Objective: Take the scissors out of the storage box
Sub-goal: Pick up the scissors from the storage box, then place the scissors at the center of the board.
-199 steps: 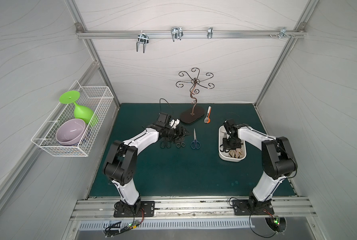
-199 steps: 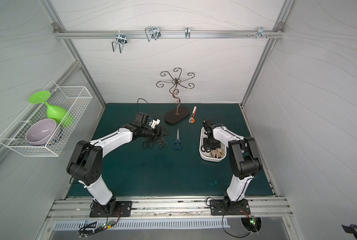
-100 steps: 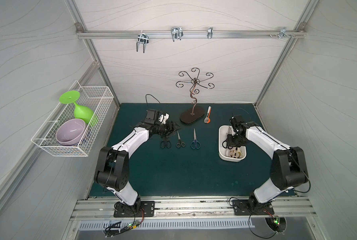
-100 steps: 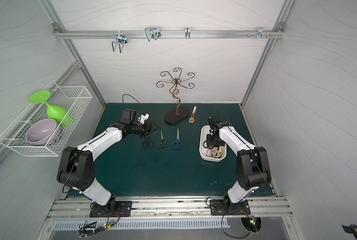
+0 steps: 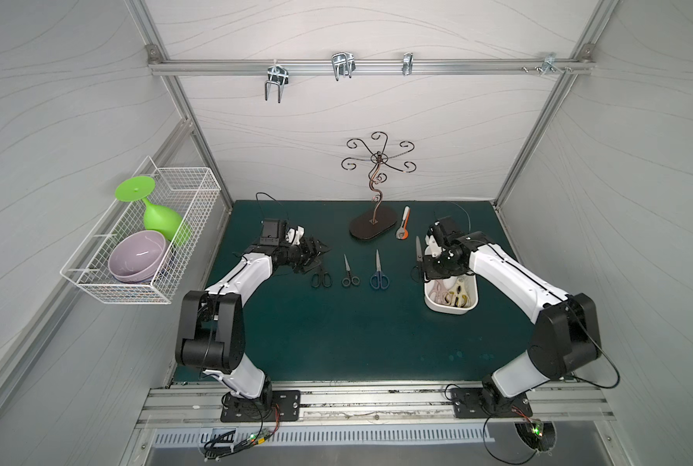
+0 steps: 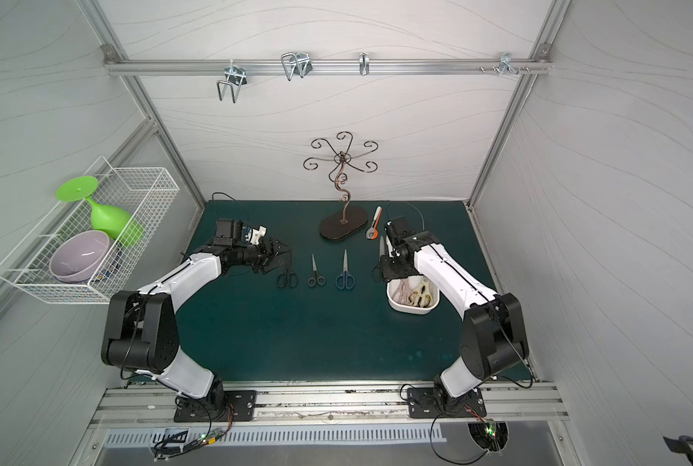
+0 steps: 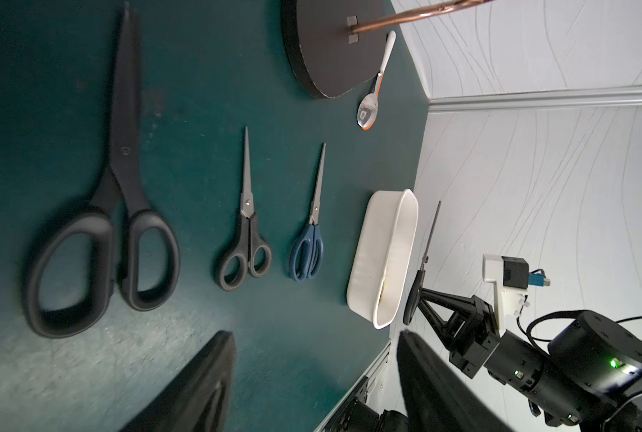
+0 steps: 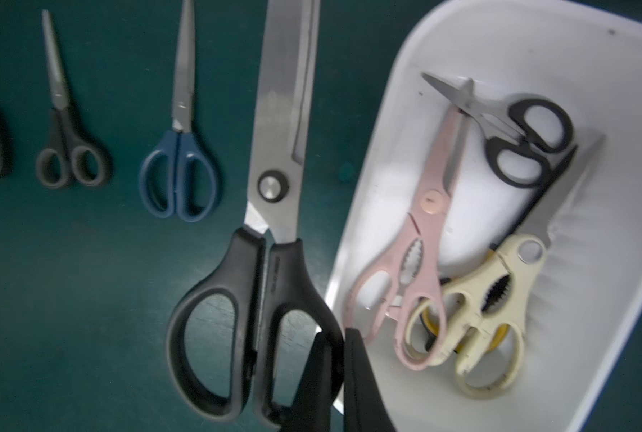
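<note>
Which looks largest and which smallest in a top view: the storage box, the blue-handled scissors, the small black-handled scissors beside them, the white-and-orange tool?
1. storage box
2. blue-handled scissors
3. small black-handled scissors and white-and-orange tool: about alike in length, and the tool lies farther back, so they are not ranked.

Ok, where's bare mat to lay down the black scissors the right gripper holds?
Bare strip between the blue scissors and the storage box; the wide mat between the row and the arm bases is also free. Crowded: behind, by the stand base and orange-handled tool, and by the left gripper.
</note>
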Controlling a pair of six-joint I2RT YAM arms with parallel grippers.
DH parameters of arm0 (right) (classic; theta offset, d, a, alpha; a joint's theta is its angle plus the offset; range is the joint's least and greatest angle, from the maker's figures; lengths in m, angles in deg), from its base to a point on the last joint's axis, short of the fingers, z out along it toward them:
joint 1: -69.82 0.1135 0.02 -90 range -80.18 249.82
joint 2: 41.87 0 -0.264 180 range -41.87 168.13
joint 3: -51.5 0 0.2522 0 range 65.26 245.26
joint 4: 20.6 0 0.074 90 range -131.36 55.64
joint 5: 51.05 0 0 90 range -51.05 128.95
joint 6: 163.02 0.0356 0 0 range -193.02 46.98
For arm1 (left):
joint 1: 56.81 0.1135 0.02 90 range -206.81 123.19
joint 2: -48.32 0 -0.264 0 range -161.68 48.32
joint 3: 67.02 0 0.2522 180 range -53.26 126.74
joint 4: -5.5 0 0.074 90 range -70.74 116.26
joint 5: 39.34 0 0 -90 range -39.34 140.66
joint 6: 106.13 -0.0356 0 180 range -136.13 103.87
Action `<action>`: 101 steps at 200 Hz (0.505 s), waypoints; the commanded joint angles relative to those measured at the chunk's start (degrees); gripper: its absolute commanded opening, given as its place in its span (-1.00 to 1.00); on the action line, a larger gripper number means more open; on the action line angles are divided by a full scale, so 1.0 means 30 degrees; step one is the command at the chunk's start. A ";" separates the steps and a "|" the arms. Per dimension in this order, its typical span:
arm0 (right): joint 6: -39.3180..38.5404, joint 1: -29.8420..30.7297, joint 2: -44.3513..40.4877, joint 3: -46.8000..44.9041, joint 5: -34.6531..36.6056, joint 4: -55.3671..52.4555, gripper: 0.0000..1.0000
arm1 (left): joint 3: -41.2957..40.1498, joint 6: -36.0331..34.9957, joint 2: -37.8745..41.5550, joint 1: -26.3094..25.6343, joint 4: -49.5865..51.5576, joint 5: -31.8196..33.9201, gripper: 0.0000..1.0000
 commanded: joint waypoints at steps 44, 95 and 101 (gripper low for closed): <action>-0.0691 0.0654 0.3334 0.1084 -0.0570 0.1655 -0.94 | -0.0993 -0.0207 0.1004 0.1184 -0.1018 -0.0541 0.45; 0.0516 0.0885 0.4998 0.0531 0.0114 0.2855 -0.95 | -0.1054 -0.0306 0.0819 0.1228 -0.0943 -0.0628 0.45; 0.0541 0.0882 0.5215 0.0472 0.0153 0.2962 -0.95 | -0.1054 -0.0298 0.0788 0.1228 -0.0985 -0.0657 0.45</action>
